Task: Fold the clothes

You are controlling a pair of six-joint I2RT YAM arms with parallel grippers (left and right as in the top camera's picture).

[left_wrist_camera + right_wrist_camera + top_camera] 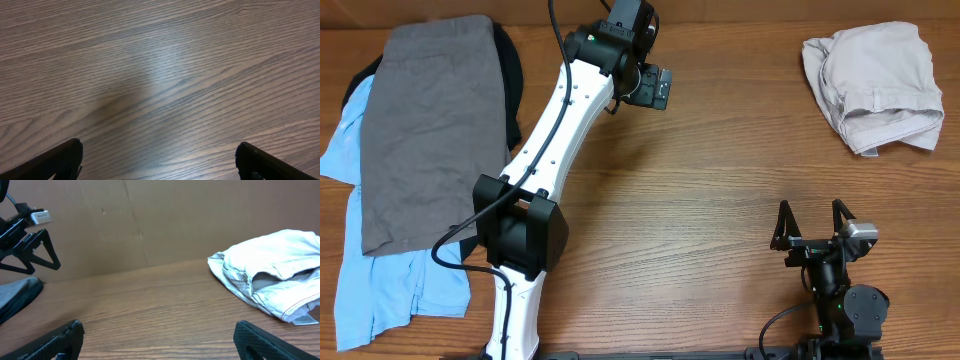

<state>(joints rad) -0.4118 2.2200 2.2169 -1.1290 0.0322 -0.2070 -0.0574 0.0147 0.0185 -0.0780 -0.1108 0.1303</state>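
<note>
The beige shorts lie crumpled at the far right of the table, and they show at the right of the right wrist view. My left gripper hangs open over bare wood at the far middle, well to the left of the shorts. Only wood shows between its fingers. My right gripper is open near the front right, pointing toward the shorts with nothing between its fingers. A grey garment lies spread flat on a light-blue one and a black one at the left.
The white left arm slants from the front left edge up to the far middle, beside the pile. A brown wall stands behind the table. The left gripper shows at the upper left of the right wrist view.
</note>
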